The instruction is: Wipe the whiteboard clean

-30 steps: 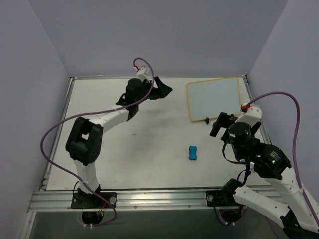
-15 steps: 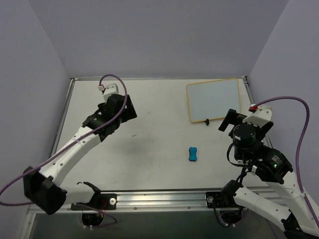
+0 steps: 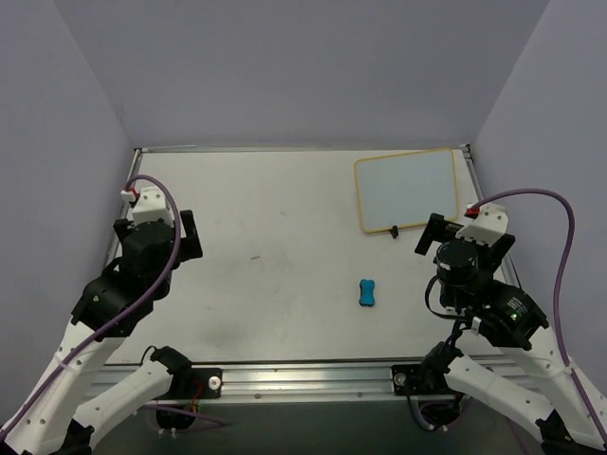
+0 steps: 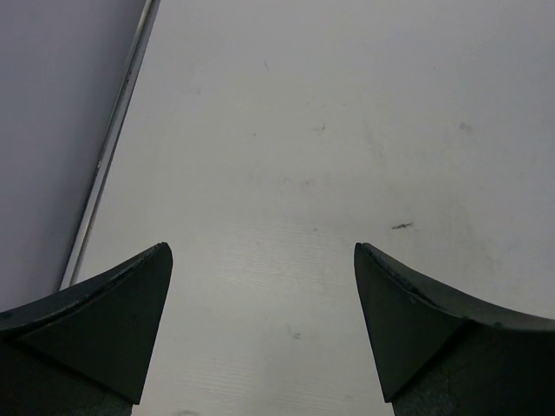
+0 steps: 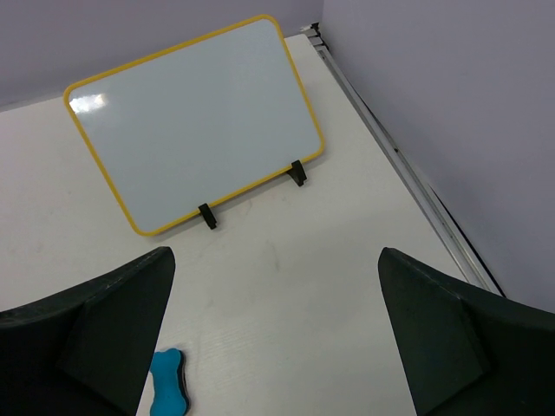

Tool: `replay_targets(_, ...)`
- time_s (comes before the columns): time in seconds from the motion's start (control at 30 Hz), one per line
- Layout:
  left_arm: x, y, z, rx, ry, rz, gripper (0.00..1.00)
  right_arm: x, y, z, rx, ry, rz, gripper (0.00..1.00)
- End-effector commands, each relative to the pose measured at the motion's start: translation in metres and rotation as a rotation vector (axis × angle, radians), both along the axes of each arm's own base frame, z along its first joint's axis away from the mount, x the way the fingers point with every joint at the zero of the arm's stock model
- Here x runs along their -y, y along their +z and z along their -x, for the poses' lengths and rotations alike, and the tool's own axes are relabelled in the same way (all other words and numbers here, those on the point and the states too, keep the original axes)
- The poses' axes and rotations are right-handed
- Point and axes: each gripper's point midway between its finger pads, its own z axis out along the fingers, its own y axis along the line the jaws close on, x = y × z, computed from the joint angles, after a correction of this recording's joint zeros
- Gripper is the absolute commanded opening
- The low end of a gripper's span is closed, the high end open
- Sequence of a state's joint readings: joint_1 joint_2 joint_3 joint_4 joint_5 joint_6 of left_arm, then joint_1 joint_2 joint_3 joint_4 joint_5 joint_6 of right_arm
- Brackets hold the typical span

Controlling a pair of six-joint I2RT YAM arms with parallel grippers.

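The whiteboard [image 3: 406,190] with its yellow frame lies at the back right of the table; its white face looks blank. It also shows in the right wrist view [image 5: 195,121], with two small black feet on its near edge. A blue eraser [image 3: 367,291] lies on the table in front of it, and shows low left in the right wrist view [image 5: 171,381]. My right gripper [image 5: 276,286] is open and empty, near the board's front edge. My left gripper [image 4: 263,260] is open and empty over bare tabletop at the left.
The white tabletop [image 3: 275,265] has a metal rail along its left edge [image 4: 108,156] and right edge [image 5: 390,147]. Purple walls enclose the sides and back. A small dark mark [image 4: 401,226] is on the table.
My left arm has pulled back from the table's far middle to the near left. My right gripper has moved slightly to the right.
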State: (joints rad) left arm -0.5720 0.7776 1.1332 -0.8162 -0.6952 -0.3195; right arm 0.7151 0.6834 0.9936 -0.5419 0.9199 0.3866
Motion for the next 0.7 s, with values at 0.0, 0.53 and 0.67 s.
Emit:
replay_targets(0.0,-0.003,0.003,-0.005,0.051,-0.042,-0.016,0.94,-0.001,0.002,-0.004,0.019,-0.008,0.017,1.00)
replay_targets(0.53,-0.038,-0.008,-0.003,0.062,0.100,0.038,0.94,-0.023,0.022,0.008,-0.112,0.141,0.000,1.00)
replay_targets(0.67,-0.041,-0.006,-0.002,0.072,0.111,0.042,0.94,-0.012,0.026,0.014,-0.099,0.121,0.007,1.00)
